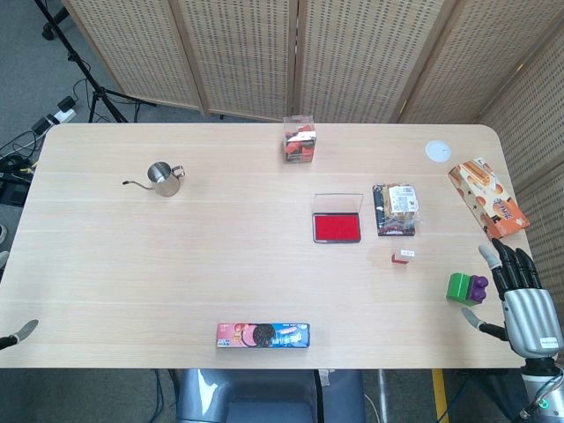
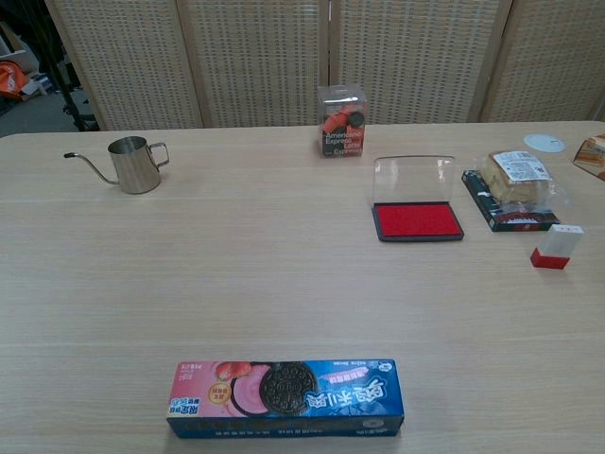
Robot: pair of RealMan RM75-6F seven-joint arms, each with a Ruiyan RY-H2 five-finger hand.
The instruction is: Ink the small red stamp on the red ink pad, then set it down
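Note:
The small red stamp (image 1: pixel 403 256) (image 2: pixel 556 246), red at the base with a white top, stands on the table to the right of and a little nearer than the red ink pad (image 1: pixel 337 226) (image 2: pixel 417 220). The pad's clear lid is open and stands up behind it. My right hand (image 1: pixel 520 295) hovers at the table's near right corner, fingers spread and holding nothing, well to the right of the stamp. Only a fingertip of my left hand (image 1: pixel 25 330) shows at the near left edge in the head view. The chest view shows neither hand.
A green and purple block (image 1: pixel 466 287) sits just left of my right hand. A packaged snack (image 1: pixel 397 208) lies right of the pad, an orange box (image 1: pixel 486 196) at the right edge. A cookie box (image 1: pixel 263 336), a steel kettle (image 1: pixel 164 179) and a clear box (image 1: pixel 300 139) also stand about.

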